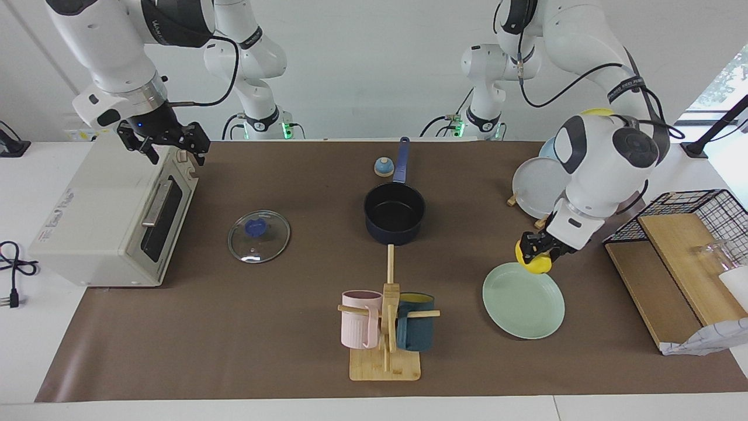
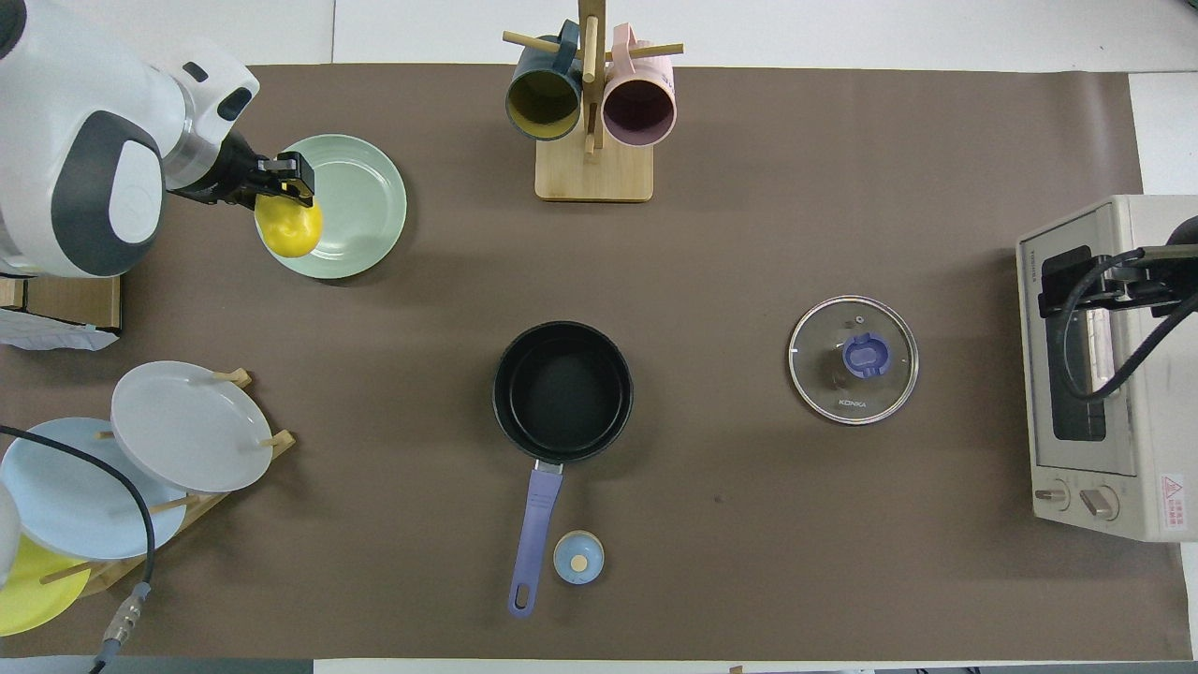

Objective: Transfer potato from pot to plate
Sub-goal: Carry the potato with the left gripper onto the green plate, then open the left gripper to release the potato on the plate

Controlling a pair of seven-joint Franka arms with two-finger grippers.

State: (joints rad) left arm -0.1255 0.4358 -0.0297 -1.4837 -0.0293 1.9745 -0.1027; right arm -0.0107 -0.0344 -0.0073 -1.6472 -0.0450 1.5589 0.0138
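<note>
L hand (image 1: 537, 255) was clamped on the small glossy yellow potato (image 1: 534, 264), held in the air over the robot-side edge of the round mint-green plate (image 1: 523, 301). The dark navy saucepan w/ long blue handle (image 1: 394, 213) sat empty mid-surface, nearer the robots than the plate. R hand (image 1: 166, 146) waited over the cream toaster oven (image 1: 111, 216), fingers apart, holding nothing.

**A robot lab dressed as a kitchen**

Two white arms stand bolted at a white table (image 1: 35, 356) before a bare white wall, cables trailing. A brown mat (image 1: 234, 327) carries kitchen props: a toaster oven (image 1: 111, 216), a mug tree (image 1: 387, 327), a plate rack (image 2: 140, 468), a glass lid (image 1: 259, 235) and a pot (image 1: 394, 213).
</note>
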